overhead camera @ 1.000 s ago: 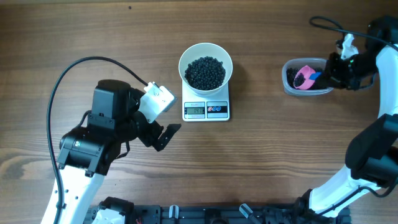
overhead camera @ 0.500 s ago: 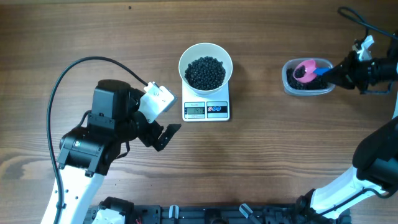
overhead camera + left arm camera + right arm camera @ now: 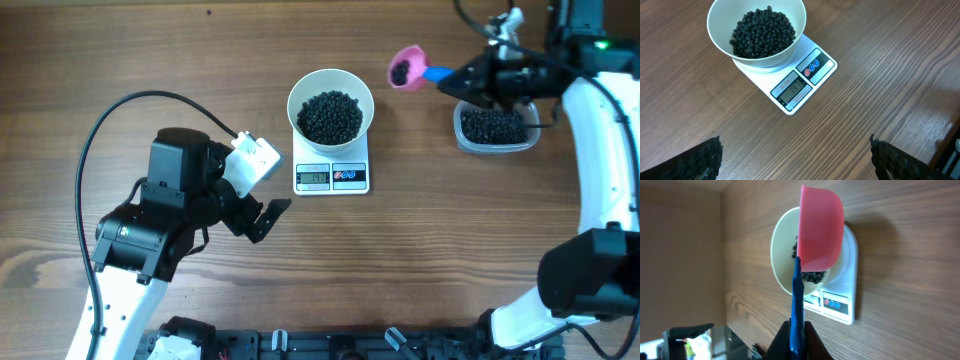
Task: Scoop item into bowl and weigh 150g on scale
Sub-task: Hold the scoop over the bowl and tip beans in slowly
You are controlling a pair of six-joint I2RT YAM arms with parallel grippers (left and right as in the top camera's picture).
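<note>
The right pincer (image 3: 452,76) is pressed tight on the thin blue handle of a small pink plastic scoop (image 3: 404,68). The scoop is up in the air, not touching the table. A few small round black beads (image 3: 401,71) sit inside its cup. In the right wrist view the handle runs straight out from between the fingers (image 3: 807,337), and the pink cup hangs in front of the bowl and the scale.

Seen from above, with twelve o'clock at the far edge of the table, the scoop is at about two o'clock from the round plain white bowl (image 3: 291,108). It is near the rim but not over it. The bowl holds a dark heap of the same black beads (image 3: 331,116). It stands on the small flat white scale (image 3: 355,187). The grey display (image 3: 791,90) on the scale shows digits, but I cannot read them for sure.

At three o'clock from the bowl, well apart, sits a clear plastic tub (image 3: 460,125) with more beads (image 3: 492,125). The right arm is above it.

The left pincer (image 3: 265,220) is spread wide and holds nothing. It is just to the left of the scale, over the brown wooden table (image 3: 430,260).
</note>
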